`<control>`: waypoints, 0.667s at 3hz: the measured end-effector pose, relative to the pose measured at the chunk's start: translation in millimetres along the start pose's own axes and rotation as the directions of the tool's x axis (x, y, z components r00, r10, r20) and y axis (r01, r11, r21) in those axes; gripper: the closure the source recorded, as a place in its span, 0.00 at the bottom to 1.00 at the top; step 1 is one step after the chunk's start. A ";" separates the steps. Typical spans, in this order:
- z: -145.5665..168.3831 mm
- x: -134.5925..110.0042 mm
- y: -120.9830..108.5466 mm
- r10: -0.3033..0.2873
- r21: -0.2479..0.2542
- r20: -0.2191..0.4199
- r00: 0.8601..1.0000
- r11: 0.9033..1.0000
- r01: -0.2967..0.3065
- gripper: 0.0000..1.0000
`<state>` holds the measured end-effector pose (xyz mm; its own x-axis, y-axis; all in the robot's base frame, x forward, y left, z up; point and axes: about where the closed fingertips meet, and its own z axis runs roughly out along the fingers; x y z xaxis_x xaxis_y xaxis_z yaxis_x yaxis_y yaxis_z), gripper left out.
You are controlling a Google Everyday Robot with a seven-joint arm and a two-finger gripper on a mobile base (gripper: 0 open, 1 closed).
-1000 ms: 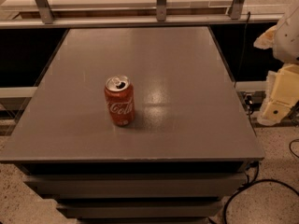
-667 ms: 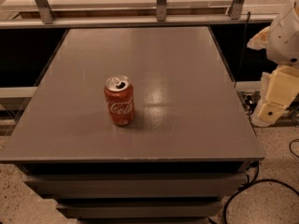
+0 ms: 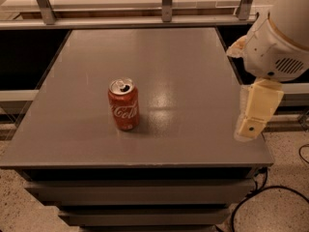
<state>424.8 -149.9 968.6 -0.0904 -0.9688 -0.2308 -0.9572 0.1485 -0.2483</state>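
Note:
A red Coca-Cola can stands upright left of the middle of the grey table, its top opened. My gripper hangs at the table's right edge, pale and pointing downward, below the white rounded arm housing. It holds nothing that I can see and is far to the right of the can, about a table half-width away.
A metal rail with upright posts runs along the back of the table, with a white surface behind it. Black cables lie on the speckled floor at the lower right. Drawer-like shelves sit under the tabletop.
The arm and gripper have moved left, in over the table's right edge, and now fill more of the view. The can has not moved.

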 end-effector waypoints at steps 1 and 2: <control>12.2 -28.2 3.3 0.006 -0.005 0.040 0.999 1.000 -0.006 0.00; 26.9 -52.5 -8.1 0.091 -0.010 0.112 0.990 0.996 -0.091 0.00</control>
<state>444.7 -95.0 957.4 -0.1464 -0.9229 -0.3560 -0.9478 0.2339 -0.2167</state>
